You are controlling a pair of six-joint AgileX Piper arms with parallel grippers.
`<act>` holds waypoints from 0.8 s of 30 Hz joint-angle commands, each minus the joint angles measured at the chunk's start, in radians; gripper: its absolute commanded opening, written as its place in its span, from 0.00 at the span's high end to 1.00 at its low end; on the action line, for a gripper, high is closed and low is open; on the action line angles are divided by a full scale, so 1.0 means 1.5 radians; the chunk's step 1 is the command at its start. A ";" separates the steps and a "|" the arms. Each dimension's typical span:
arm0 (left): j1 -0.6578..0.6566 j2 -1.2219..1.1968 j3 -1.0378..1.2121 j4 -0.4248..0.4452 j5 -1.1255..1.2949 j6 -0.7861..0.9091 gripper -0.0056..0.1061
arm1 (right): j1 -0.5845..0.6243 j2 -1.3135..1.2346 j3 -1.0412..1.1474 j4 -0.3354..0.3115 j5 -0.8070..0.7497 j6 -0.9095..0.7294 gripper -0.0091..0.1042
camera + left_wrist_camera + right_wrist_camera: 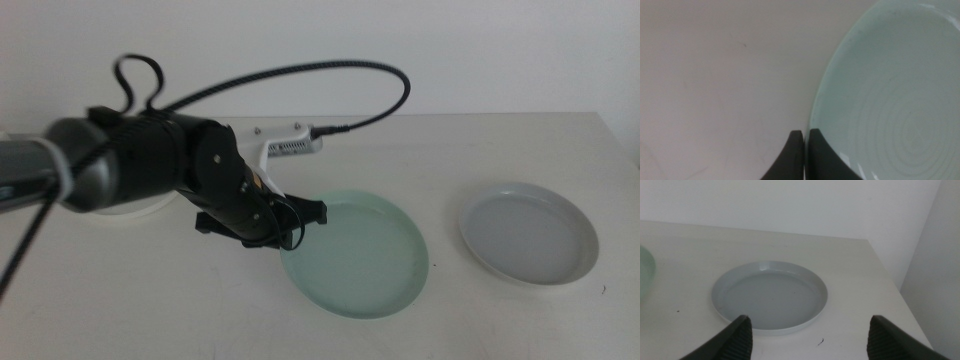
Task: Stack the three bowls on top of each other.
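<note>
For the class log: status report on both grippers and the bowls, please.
Left gripper shut on green bowl rim. Right gripper open, waiting before grey bowl. White bowl behind left arm, mostly hidden. Nothing stacked yet.

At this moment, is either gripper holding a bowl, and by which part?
The left gripper is shut on the mint green bowl, pinching its rim at the edge nearest the arm. The right gripper hangs open before the grey bowl, holding nothing.

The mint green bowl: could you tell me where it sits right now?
In the middle view the mint green bowl sits centre table, left of the light grey bowl, its left rim pinched by the left end effector.
</note>
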 commanded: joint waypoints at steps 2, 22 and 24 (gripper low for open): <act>-0.004 0.012 -0.015 -0.029 -0.059 -0.011 0.95 | -0.005 0.010 -0.004 -0.003 -0.047 -0.003 0.41; -0.003 0.041 -0.016 -0.020 -0.062 0.023 0.00 | -0.005 0.010 -0.004 -0.003 -0.047 -0.003 0.41; -0.003 0.023 -0.016 -0.020 -0.060 0.033 0.01 | -0.005 0.010 -0.004 -0.003 -0.047 -0.003 0.41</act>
